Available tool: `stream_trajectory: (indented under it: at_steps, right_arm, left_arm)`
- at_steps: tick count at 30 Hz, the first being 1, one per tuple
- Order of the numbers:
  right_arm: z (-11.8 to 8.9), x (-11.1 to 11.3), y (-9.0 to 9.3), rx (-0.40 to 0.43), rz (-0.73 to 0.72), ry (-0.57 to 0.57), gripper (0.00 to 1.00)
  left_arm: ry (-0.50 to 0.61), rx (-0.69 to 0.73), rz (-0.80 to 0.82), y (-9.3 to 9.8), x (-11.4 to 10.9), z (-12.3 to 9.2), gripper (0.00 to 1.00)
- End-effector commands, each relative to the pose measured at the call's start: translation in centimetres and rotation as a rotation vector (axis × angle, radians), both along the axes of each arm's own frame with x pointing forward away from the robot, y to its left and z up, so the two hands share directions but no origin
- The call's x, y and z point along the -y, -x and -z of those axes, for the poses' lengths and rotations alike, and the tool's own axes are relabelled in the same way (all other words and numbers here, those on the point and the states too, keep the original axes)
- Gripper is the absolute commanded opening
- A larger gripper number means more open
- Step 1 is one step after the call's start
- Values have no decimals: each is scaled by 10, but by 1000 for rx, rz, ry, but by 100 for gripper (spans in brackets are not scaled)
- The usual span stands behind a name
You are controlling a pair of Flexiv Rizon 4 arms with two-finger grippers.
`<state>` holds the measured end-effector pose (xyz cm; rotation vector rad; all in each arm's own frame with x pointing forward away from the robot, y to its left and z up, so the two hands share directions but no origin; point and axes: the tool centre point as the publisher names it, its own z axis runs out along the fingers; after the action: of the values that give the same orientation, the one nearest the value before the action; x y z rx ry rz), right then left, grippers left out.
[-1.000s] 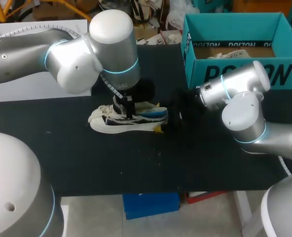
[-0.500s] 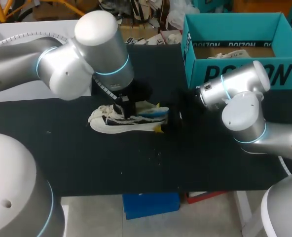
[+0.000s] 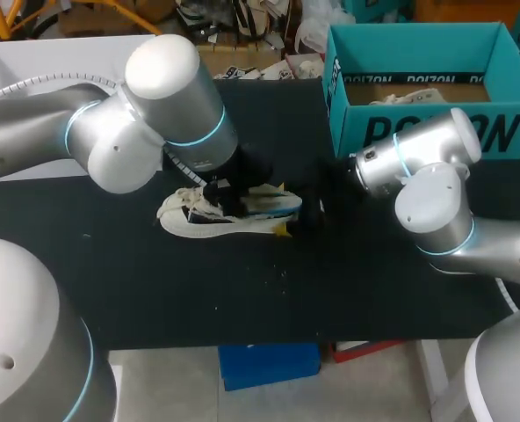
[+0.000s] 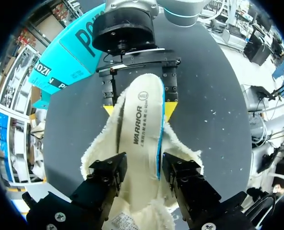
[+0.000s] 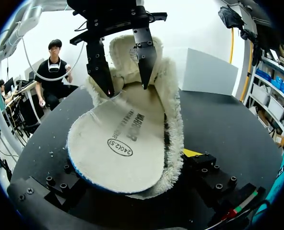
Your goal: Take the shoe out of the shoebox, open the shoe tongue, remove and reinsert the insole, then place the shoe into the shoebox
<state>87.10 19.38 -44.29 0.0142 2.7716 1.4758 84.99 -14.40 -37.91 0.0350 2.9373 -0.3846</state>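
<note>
Left claw (image 4: 143,163) on insole (image 4: 139,110), right claw (image 4: 139,109) on shoe (image 5: 174,115) heel; overhead, insole partly seen.

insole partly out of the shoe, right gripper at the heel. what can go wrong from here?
1. Right gripper holds the shoe only at the heel; a pull on the insole by the left gripper may drag it loose.
2. The insole overhangs the fleece collar; pushed back in, it may catch and fold.

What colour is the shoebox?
The shoebox is teal with black lettering; the head view shows it best.
</note>
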Motion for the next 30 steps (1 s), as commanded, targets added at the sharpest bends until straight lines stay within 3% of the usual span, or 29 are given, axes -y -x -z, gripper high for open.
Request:
stream_trajectory:
  at_steps: [1, 20, 30]
  right_arm:
    - [2, -1, 1, -1, 2, 3, 0]
    - [2, -1, 1, -1, 2, 3, 0]
    - [2, -1, 1, -1, 2, 3, 0]
  left_arm:
    - [8, 6, 23, -5, 6, 3, 47]
    - [75, 29, 126, -22, 48, 1, 44]
    - [60, 34, 150, -9, 47, 5, 45]
